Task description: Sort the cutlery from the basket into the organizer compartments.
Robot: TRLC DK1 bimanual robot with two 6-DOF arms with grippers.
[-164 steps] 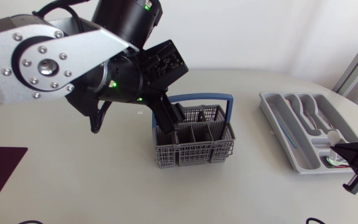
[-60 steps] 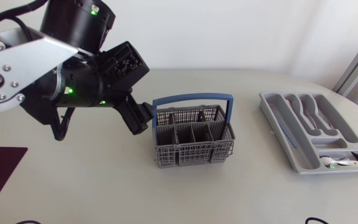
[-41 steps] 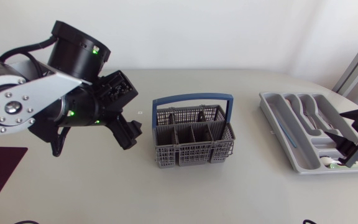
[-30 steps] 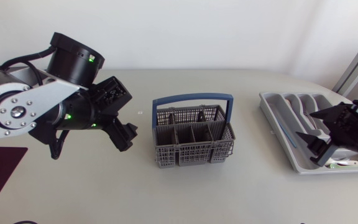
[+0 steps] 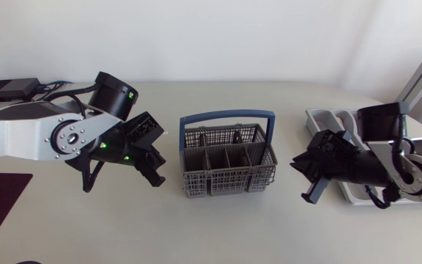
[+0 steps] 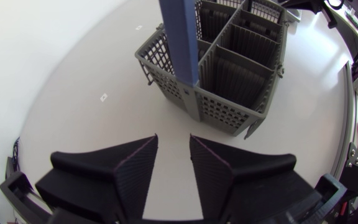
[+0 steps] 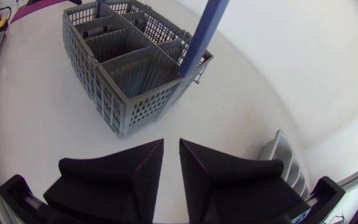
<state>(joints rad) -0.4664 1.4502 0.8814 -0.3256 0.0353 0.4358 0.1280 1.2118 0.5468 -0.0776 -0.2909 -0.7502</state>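
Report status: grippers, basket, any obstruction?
Left gripper open, empty, beside the basket. Right gripper open, empty, opposite side. Basket compartments look empty. Nothing blocking.

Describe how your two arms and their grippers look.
The left arm and the right arm have silver-grey links with round end plates, black drum-shaped joints and loose black cables; the left one shows small green lights. The left gripper and right gripper are matte black, each with two broad wedge-shaped fingers.
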